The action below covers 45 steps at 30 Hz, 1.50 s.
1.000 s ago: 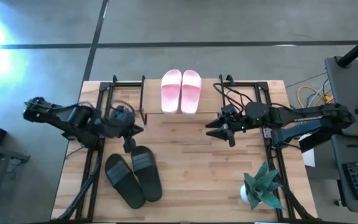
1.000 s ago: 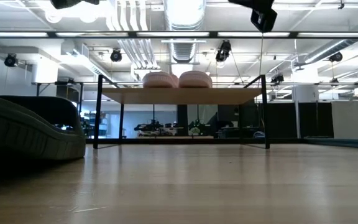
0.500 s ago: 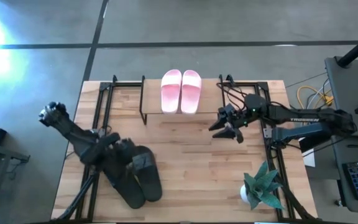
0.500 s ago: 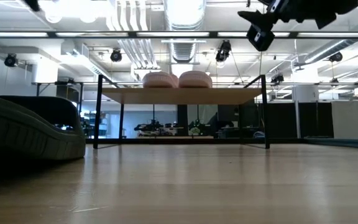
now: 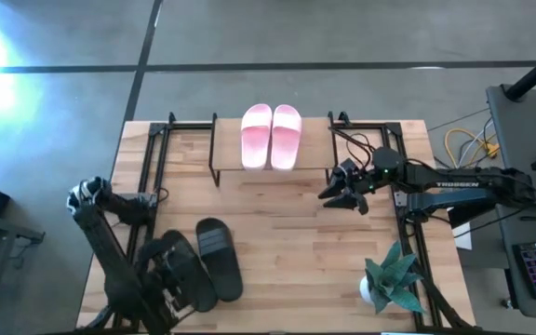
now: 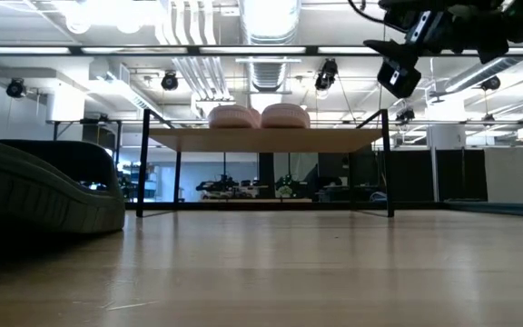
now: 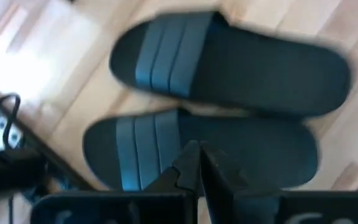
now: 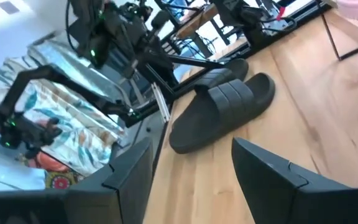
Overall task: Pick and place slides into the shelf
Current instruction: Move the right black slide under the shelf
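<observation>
The shelf (image 5: pixel 314 158) stands at the far edge of the table (image 5: pixel 287 242), with the pink pair of slides (image 5: pixel 271 136) side by side on its plank top. The black pair of slides (image 5: pixel 201 268) lies on the tabletop at the near left, both soles down. The left gripper (image 7: pixel 199 163) hangs above the outer black slide with fingers pressed together and empty; the right gripper (image 5: pixel 328 195) hovers beside the shelf's right end, fingers spread and empty.

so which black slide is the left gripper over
The matte black slide nearer the table's left edge; the left gripper sits above it, the other black slide lying clear beside.
</observation>
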Motion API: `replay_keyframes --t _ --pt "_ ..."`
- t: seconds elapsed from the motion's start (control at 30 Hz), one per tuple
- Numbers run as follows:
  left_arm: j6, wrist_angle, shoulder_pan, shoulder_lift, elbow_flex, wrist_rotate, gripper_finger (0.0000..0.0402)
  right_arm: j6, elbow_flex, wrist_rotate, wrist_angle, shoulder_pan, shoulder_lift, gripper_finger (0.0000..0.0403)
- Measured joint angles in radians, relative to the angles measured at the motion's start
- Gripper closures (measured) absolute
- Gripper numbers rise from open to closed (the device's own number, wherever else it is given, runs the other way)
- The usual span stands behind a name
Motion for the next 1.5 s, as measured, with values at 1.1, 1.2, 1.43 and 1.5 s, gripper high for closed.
replay_keyframes --t 1.1,1.2,1.43,1.5 --pt "-0.366 0.001 0.035 0.300 0.046 0.297 0.0256 -0.120 0.000 -0.167 -0.135 0.000 -0.111 0.0193" --pt "-0.370 0.001 0.042 0.333 0.048 0.307 0.0256 -0.128 0.000 -0.167 -0.150 0.000 -0.111 0.0193" --pt "-0.371 0.001 0.060 0.394 0.037 0.338 0.0256 -0.096 0.000 -0.158 -0.150 0.000 -0.097 0.0193" --pt "-0.371 0.001 0.065 0.397 0.033 0.348 0.0256 -0.086 0.000 -0.158 -0.149 0.000 -0.098 0.0193"
